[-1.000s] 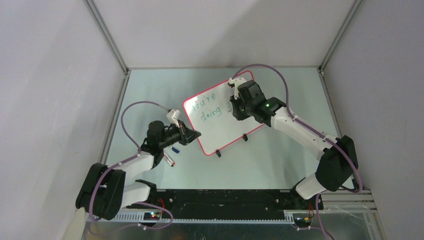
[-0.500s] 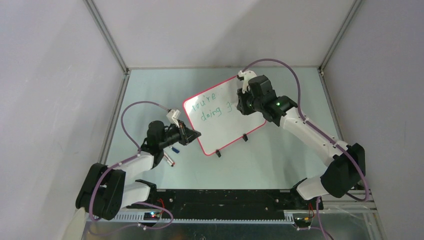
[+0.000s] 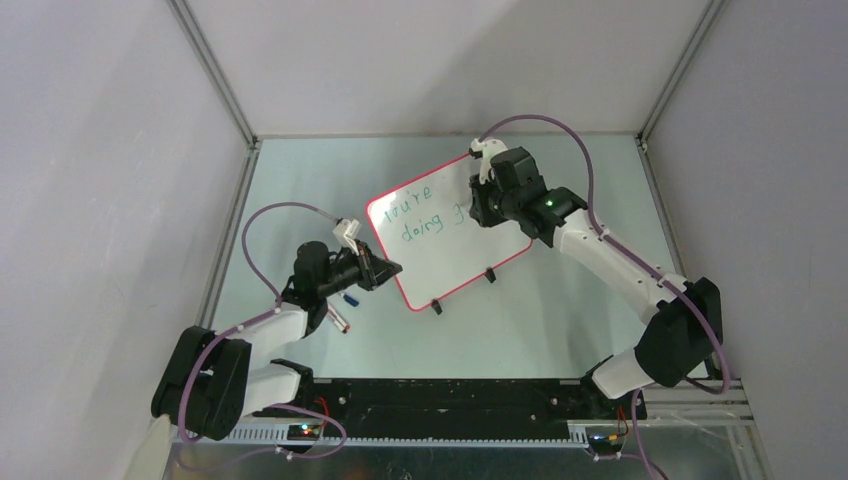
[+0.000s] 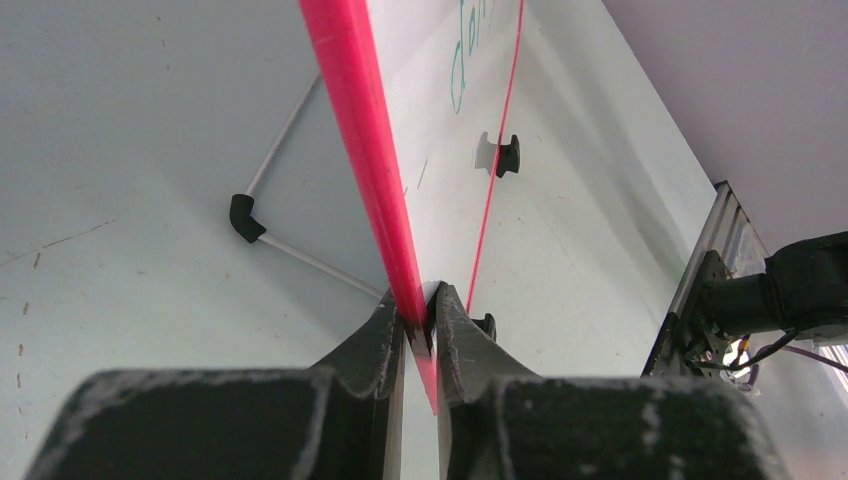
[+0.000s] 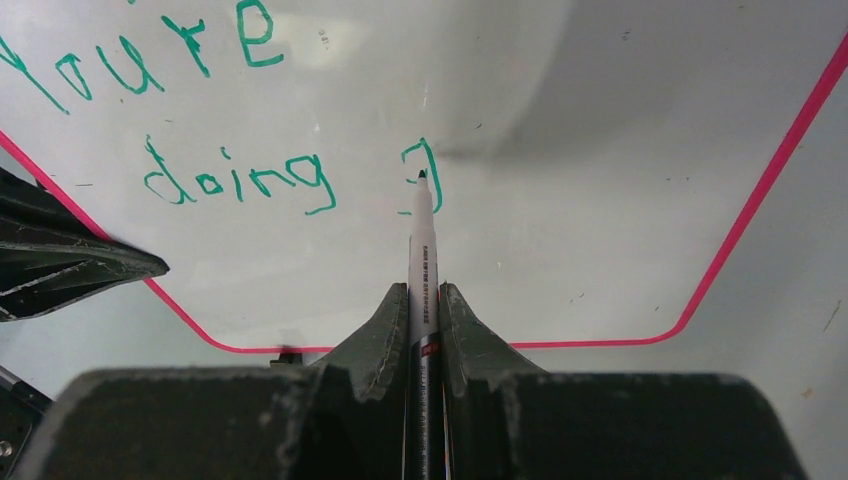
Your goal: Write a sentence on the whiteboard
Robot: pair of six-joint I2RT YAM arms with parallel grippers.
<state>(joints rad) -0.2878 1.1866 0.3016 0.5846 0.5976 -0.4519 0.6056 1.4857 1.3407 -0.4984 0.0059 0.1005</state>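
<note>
The whiteboard (image 3: 440,245) stands tilted on the table, white with a red-pink rim (image 4: 360,150). Green writing on it reads "you're doing" (image 5: 240,180), followed by a partial letter (image 5: 428,165). My left gripper (image 3: 392,268) is shut on the board's near left edge, its jaws pinching the rim (image 4: 420,305). My right gripper (image 3: 478,208) hangs over the board's right part, shut on a white marker (image 5: 421,250). The marker's tip hovers just off the board at the partial letter. In the right wrist view the gripper (image 5: 422,295) clamps the marker's barrel.
Two black clip feet (image 3: 490,273) (image 3: 437,306) sit on the board's lower rim. A wire stand with a black elbow (image 4: 241,215) props the board from behind. A blue cap (image 3: 350,298) and a small pen (image 3: 340,320) lie beside the left arm. Enclosure walls surround the table.
My right gripper with the marker moved right along the board, then slightly back left, working on the letter after "doing". The left gripper and the board have not moved.
</note>
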